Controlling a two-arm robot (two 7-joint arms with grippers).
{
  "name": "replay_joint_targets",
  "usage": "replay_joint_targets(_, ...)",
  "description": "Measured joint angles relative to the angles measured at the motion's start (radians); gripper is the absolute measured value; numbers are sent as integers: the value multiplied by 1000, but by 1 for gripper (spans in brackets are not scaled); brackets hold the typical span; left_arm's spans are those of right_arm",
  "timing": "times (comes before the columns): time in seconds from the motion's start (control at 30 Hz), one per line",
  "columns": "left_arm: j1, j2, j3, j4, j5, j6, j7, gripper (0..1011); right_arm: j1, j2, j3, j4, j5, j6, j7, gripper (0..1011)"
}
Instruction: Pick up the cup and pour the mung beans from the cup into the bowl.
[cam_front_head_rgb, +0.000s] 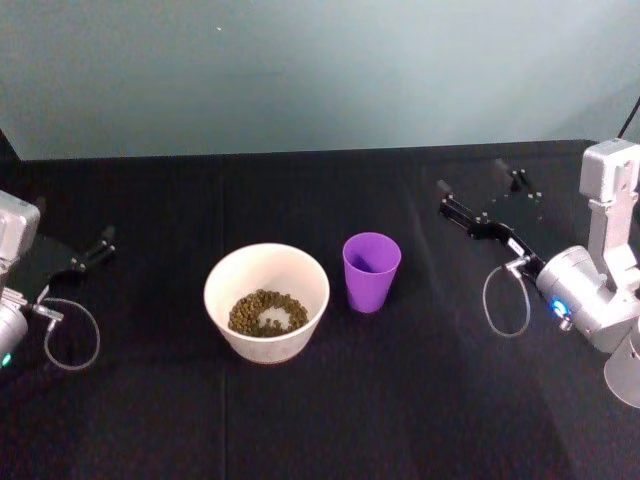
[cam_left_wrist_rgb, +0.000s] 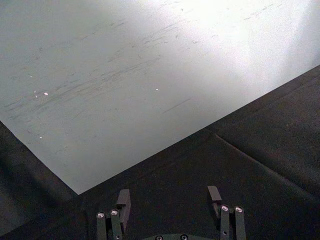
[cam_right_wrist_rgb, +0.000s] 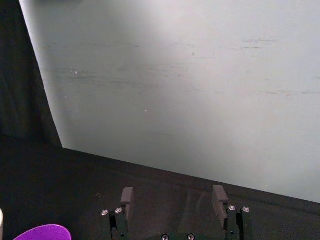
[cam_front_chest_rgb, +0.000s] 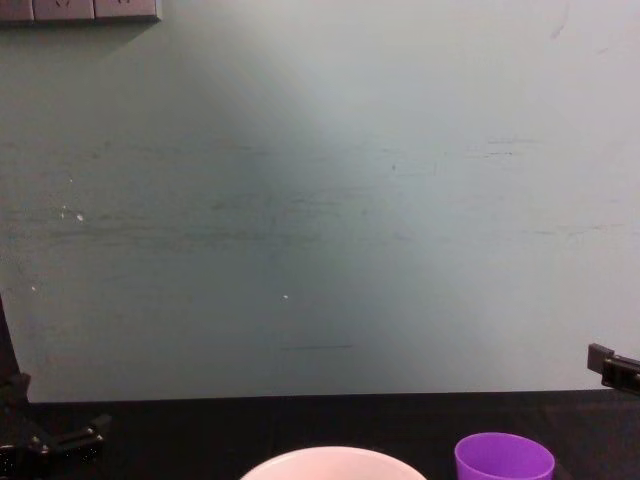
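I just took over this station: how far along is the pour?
It looks done: the mung beans lie in the bowl, and the cup stands upright beside it, released. Nothing is in hand: the left gripper and right gripper are open, off at the sides. Nothing obvious remains.

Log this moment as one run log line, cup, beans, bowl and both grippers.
cup: upright, right of bowl | beans: in bowl | left gripper: open, far left | right gripper: open, right of cup, apart
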Motion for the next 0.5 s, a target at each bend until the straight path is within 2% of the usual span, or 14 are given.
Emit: replay_joint_targets(0.5, 0, 0, 0, 0, 0, 0, 0, 1000, 0, 1, 0, 0, 1, -1, 3, 1000)
